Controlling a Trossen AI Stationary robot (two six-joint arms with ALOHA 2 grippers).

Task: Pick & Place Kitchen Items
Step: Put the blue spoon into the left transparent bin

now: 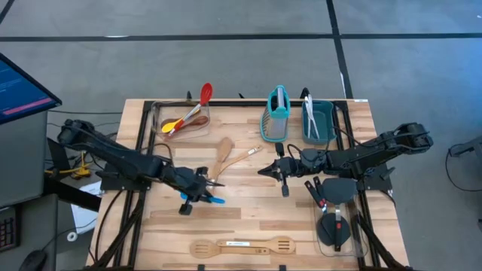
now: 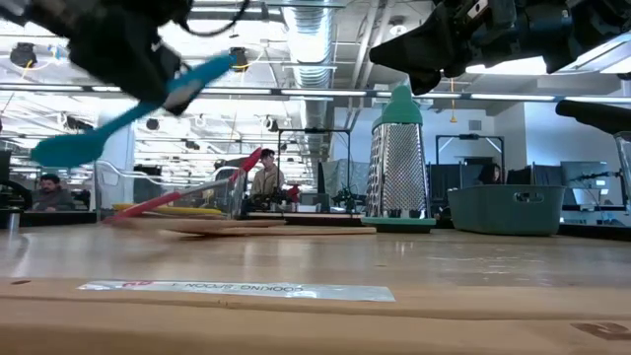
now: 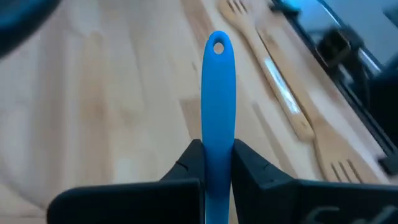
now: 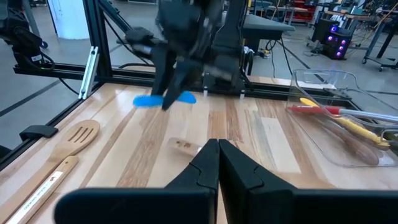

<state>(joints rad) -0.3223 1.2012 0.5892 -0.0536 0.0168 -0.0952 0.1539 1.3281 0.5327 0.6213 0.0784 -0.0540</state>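
— Wooden slats fill the table (image 1: 248, 218) under me, with an open lab beyond. What have you got?

— My left gripper (image 3: 217, 163) is clamped tight on the handle of a blue spoon (image 3: 217, 106), lifted clear of the boards; in the low view it hangs tilted, bowl end down.

— How will it handle?

— I judge it light and stiff, a smooth plastic shaft that could swivel between the pads. Holding nearer the middle would steady it.

— And your other side?

— My right gripper (image 4: 217, 152) is fully closed and empty, hovering mid-table. Farther off stand the teal box grater (image 1: 276, 114), the teal bin (image 1: 319, 122), and a clear container (image 1: 181, 119) holding a red spoon (image 1: 200, 101) and a yellow one.

— Anything unclear?

— The spoon's bowl is hidden below my own fingers, and a wooden fork-ended utensil (image 3: 273, 68) alongside is blurred.
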